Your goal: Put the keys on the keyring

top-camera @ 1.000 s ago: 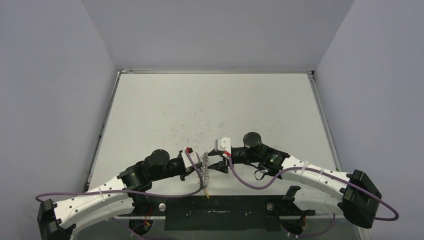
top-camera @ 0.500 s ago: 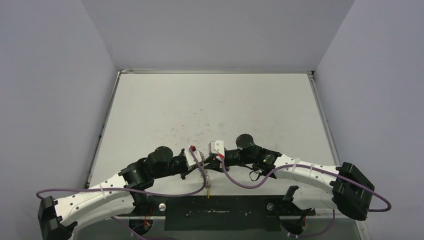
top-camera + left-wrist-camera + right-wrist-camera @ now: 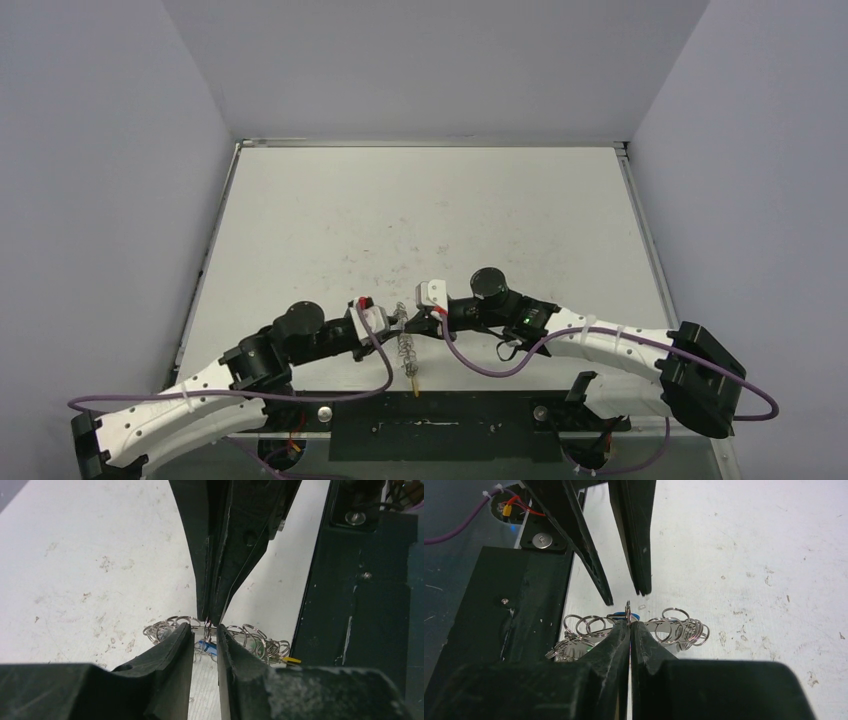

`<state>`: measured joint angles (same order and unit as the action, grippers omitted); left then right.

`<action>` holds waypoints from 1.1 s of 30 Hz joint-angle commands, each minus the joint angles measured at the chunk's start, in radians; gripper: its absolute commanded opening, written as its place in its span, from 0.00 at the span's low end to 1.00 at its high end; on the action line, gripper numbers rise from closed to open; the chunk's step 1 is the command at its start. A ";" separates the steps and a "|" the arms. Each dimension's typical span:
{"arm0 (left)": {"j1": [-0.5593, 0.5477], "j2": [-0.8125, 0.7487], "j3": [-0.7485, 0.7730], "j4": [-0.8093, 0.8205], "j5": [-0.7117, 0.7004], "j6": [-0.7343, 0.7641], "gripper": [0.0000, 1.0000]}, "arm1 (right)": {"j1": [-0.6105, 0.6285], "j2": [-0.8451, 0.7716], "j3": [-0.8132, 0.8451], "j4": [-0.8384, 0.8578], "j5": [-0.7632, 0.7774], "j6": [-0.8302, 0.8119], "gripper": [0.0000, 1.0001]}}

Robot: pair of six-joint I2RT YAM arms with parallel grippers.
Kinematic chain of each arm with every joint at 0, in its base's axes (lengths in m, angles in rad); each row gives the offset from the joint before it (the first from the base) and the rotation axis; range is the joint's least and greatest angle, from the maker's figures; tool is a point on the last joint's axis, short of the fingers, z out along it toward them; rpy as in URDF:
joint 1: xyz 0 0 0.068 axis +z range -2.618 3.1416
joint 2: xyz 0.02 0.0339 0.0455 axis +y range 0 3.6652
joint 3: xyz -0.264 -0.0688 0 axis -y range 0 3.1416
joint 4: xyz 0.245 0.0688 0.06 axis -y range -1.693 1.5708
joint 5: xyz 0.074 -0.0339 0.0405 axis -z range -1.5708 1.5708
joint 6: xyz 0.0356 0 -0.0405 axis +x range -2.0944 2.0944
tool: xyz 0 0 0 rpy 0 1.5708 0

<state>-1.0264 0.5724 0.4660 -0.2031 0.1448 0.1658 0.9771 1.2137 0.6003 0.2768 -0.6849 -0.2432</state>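
The keyring [image 3: 408, 348] is held up above the table near its front edge, a silver band edged with many wire loops [image 3: 162, 628]. It also shows in the right wrist view [image 3: 674, 628]. A blue tag [image 3: 206, 647], a green tag [image 3: 256, 643] and a yellow tag [image 3: 291, 659] lie among the loops. My right gripper [image 3: 629, 622] is shut on one small upright wire loop [image 3: 628, 608] of the keyring, right by the blue tag [image 3: 637, 616]. My left gripper [image 3: 205, 628] faces it, open by a narrow gap, with that loop at its tips and not clamped. Both grippers meet over the keyring in the top view, left [image 3: 390, 324] and right [image 3: 418, 321].
The black mounting plate [image 3: 360, 605] of the arm bases runs just beside the keyring along the table's near edge. The white, scuffed tabletop [image 3: 420, 210] stretches to the far wall. Purple cables [image 3: 470, 358] hang from both wrists.
The right gripper has shifted a little to the left at the keyring. The left arm came in, then drew back to the left, and its gripper now stands open at the loops.
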 commanded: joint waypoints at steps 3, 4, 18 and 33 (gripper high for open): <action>-0.004 -0.157 -0.095 0.110 0.009 -0.024 0.28 | 0.006 -0.034 -0.036 0.177 -0.013 0.033 0.00; -0.004 -0.180 -0.118 0.128 0.011 -0.029 0.30 | 0.006 -0.035 -0.044 0.191 -0.012 0.038 0.00; -0.006 -0.327 -0.321 0.369 0.019 -0.059 0.36 | 0.004 -0.013 -0.088 0.357 -0.039 0.115 0.00; -0.006 -0.206 -0.346 0.554 0.021 -0.052 0.17 | 0.005 -0.015 -0.084 0.349 -0.049 0.127 0.00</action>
<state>-1.0267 0.3580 0.1196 0.2272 0.1535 0.1158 0.9768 1.2137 0.5060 0.5228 -0.6968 -0.1242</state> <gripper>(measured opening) 0.206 0.028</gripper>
